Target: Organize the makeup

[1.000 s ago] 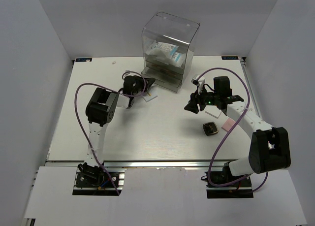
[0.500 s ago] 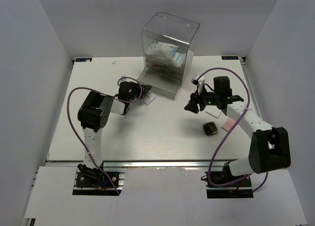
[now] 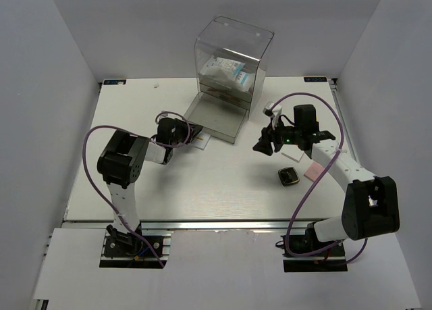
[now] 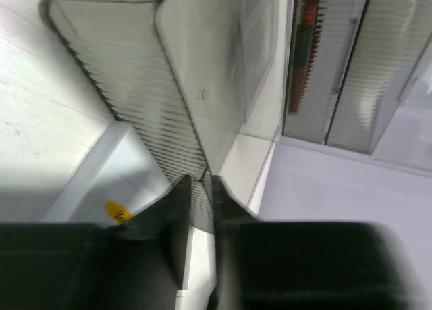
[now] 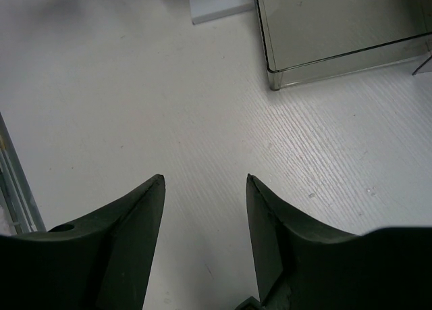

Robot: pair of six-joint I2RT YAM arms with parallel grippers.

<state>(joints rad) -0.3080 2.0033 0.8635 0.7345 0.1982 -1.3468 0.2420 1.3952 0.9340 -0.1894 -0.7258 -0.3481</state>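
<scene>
White walls closed in a pale table (image 3: pixel 223 188), with a clear plastic box (image 3: pixel 233 46) standing at its far middle. To the left and in front of the box, the left gripper (image 3: pixel 190 135) reached to a clear drawer (image 3: pixel 216 114) that stood drawn out of the box's bottom. Its fingers (image 4: pixel 172 215) were close together, just opening, with the drawer's ribbed wall loose between them. A white square (image 3: pixel 203 142) lay flat on the table just beside that gripper, at the drawer's front corner. Inside the box, on an upper level, sat a clear packet (image 3: pixel 223 72) with white contents. In front of the box and to its right, the right gripper (image 3: pixel 262 145) hung over bare table — fingers well apart, holding nothing. Farther in front of the box and to the right lay a black compact (image 3: pixel 288 176) — and just right of it, not touching, a pink square (image 3: pixel 312 169).
</scene>
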